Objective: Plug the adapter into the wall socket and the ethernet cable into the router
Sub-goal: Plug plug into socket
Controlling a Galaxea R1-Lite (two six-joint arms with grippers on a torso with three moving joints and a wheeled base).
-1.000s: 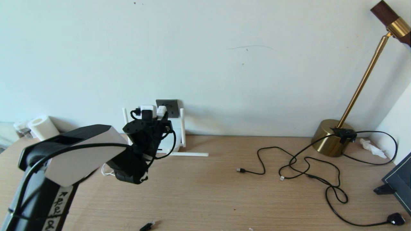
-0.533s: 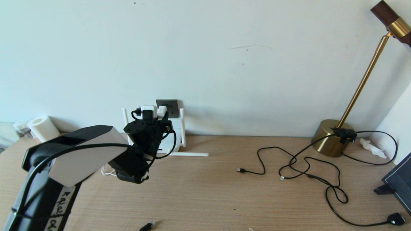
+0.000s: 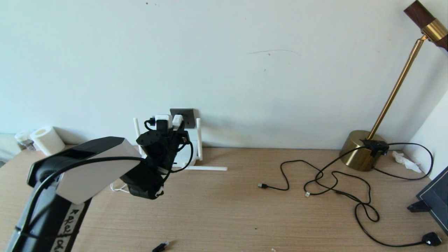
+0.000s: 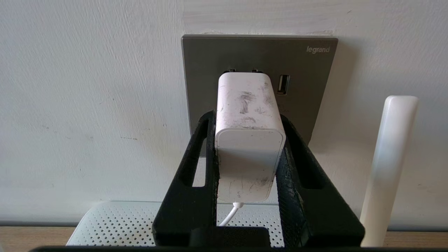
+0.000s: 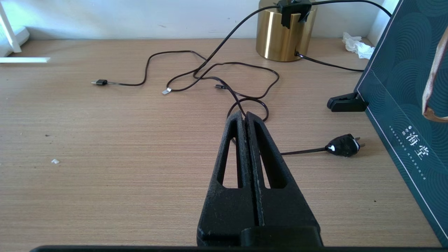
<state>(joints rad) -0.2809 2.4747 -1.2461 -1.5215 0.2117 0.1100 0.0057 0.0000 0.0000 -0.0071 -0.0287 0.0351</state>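
White adapter [image 4: 249, 136] pinched between the left gripper [image 4: 246, 119] fingers, nose pressed up to the grey socket [image 4: 210, 70] at upper centre of the left wrist frame. Front edge right at the pin holes, prongs hidden, so seating impossible to confirm; probably at or just short of full insertion. Thin white cord [image 4: 229, 215] trailing out of the back, down between the fingers. Same scene at centre left of the head frame: adapter [image 3: 177, 120] against socket [image 3: 187, 115], gripper [image 3: 168, 123] behind it.

Second half untouched, by the look of things. Router [image 4: 115, 224] low in the wrist frame, directly below the socket, one antenna [image 4: 388, 168] standing at the right, close beside the grip. Ethernet cable [image 3: 160, 246] lying at the bottom edge of the head frame, well apart from the router, only its tip in sight.

Right gripper [image 5: 247, 115] pressed together on nothing, hovering over the table [image 5: 105, 140] in its own view, out of the head frame. Clutter at the right: brass lamp [image 3: 360, 150], loops of thin black cables [image 3: 336, 182], black plug [image 3: 431, 239], dark box [image 5: 402, 87]. Paper roll [image 3: 45, 139] at far left. Nothing between adapter and socket; antenna and router crowding the space just under the plate.
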